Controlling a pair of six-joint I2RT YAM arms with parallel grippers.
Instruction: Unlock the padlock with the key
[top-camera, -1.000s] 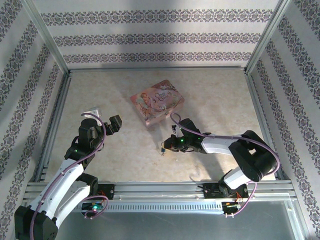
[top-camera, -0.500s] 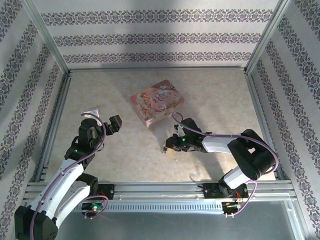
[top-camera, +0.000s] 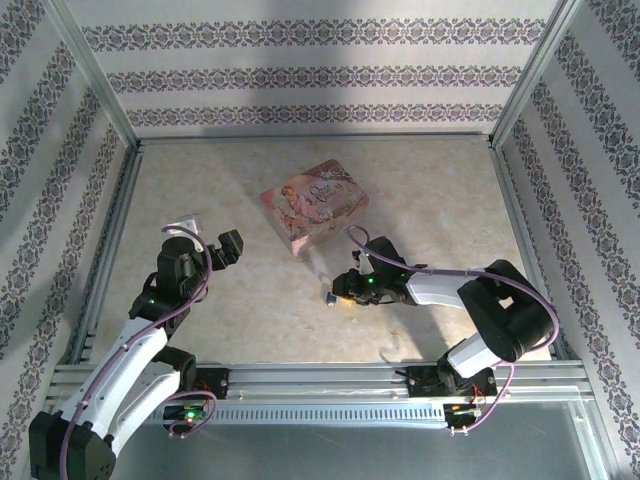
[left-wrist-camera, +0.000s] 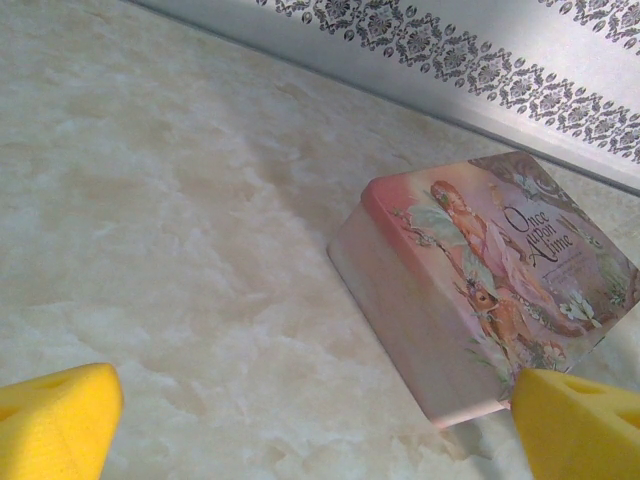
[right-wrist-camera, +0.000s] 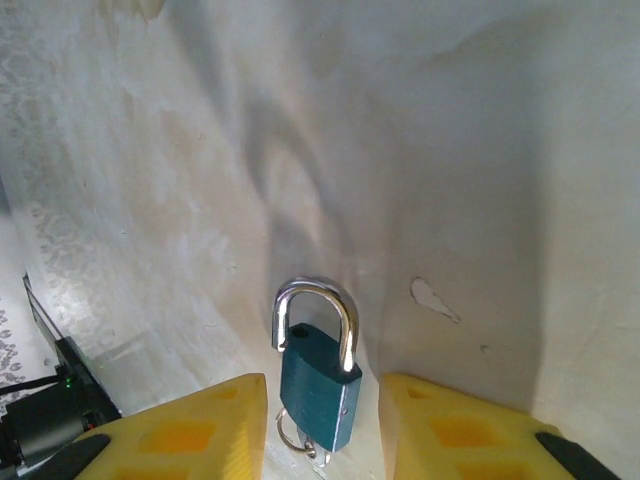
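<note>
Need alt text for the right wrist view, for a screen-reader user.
A small blue padlock with a silvery shackle sits on the pale marbled table between the two yellow fingers of the right gripper, a narrow gap on each side. A small metal ring shows at its base.

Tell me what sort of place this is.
Probably a robot test cell, not a home: a marble-look tabletop boxed in by aluminium framing and wallpaper-patterned panels, with two arms bolted to a rail at its near edge.

Obstacles — tin (top-camera: 314, 205); padlock (right-wrist-camera: 318, 388); room elsewhere
</note>
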